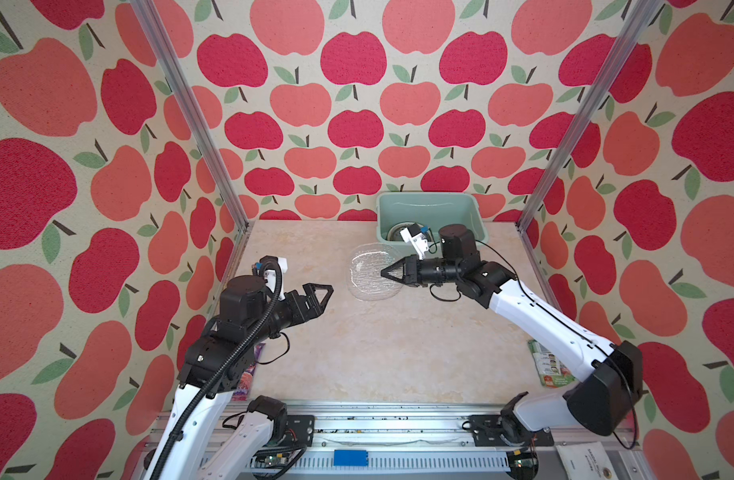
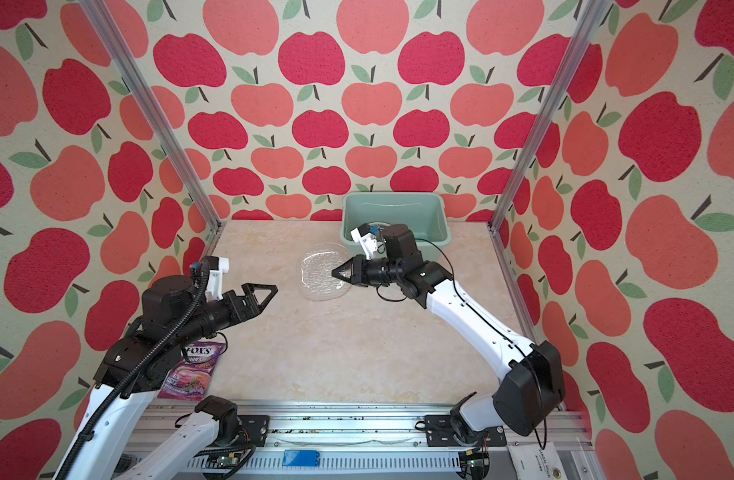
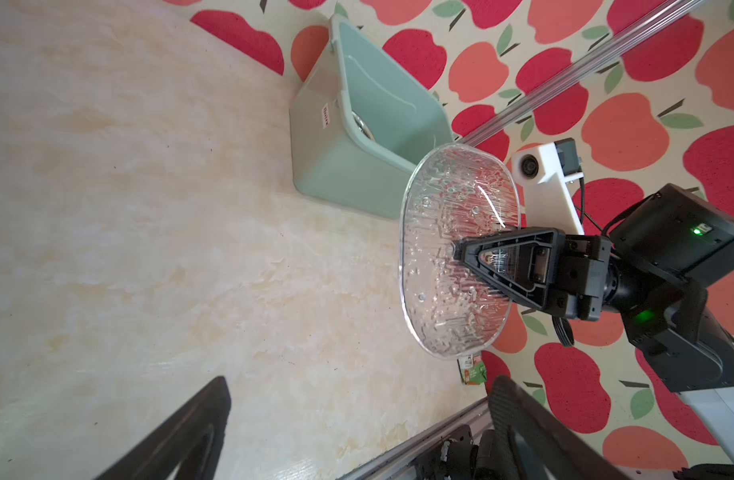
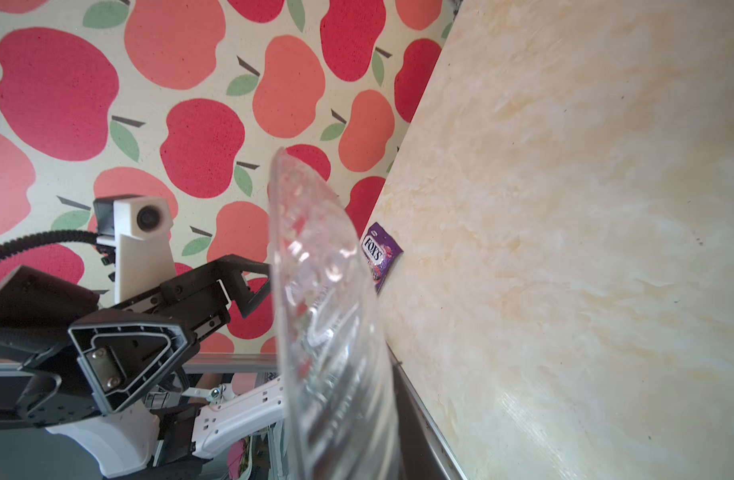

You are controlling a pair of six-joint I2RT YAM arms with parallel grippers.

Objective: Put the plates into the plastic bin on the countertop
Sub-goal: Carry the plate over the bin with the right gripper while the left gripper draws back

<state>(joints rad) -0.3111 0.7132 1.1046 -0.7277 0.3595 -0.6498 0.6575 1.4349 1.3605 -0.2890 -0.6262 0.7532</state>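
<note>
Just before the plastic bin's (image 1: pixel 432 214) near-left corner, the right claw (image 1: pixel 385 273) pinches a clear glass plate (image 1: pixel 367 270), tilted up off the table (image 1: pixel 378 353) and facing the left claw (image 1: pixel 324 291). The bin lies behind-right of the plate. The left claw is spread, empty and apart.

The plates (image 1: pixel 395 232) in the plastic bin (image 1: pixel 427 195) are mostly hidden behind its front wall and the right wrist camera (image 1: pixel 415 239).
</note>
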